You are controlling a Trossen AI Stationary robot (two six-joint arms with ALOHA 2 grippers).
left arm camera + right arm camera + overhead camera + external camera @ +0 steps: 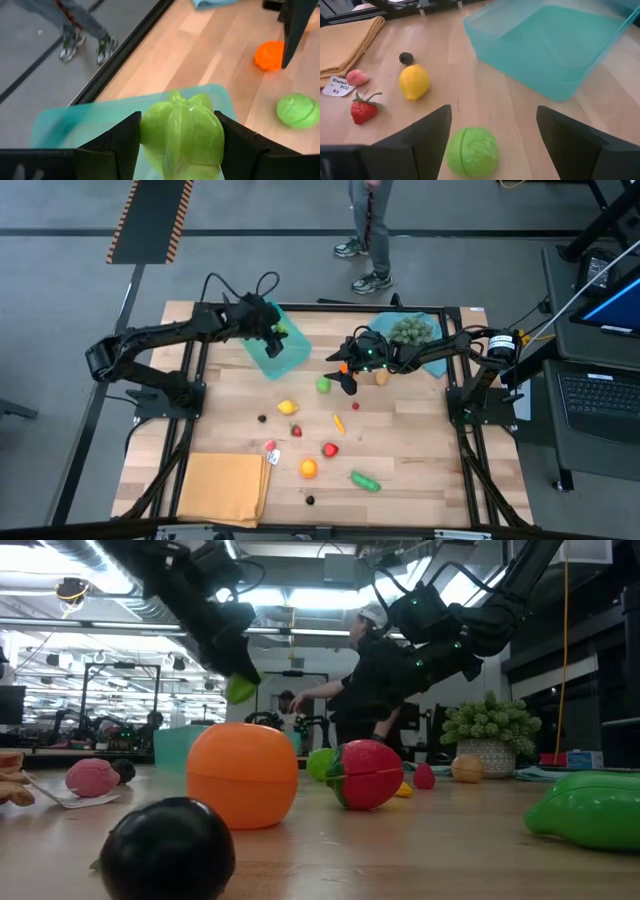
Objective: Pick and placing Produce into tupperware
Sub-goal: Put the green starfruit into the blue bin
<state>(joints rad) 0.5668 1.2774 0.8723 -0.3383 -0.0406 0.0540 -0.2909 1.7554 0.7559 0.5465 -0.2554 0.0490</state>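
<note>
Right wrist view: white tag (338, 86), handwriting unreadable, beside strawberry (362, 110).

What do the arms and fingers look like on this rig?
Both arms are dark, jointed, with loose black cables looping off them. The left gripper and right gripper each have two flat, matte black, wedge-shaped fingers. Small green lights glow on the right arm's wrist.

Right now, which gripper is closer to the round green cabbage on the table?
Right. The right gripper hangs open just above the green cabbage, fingers either side. The left gripper is off over the tupperware, shut on a light green produce piece.
</note>
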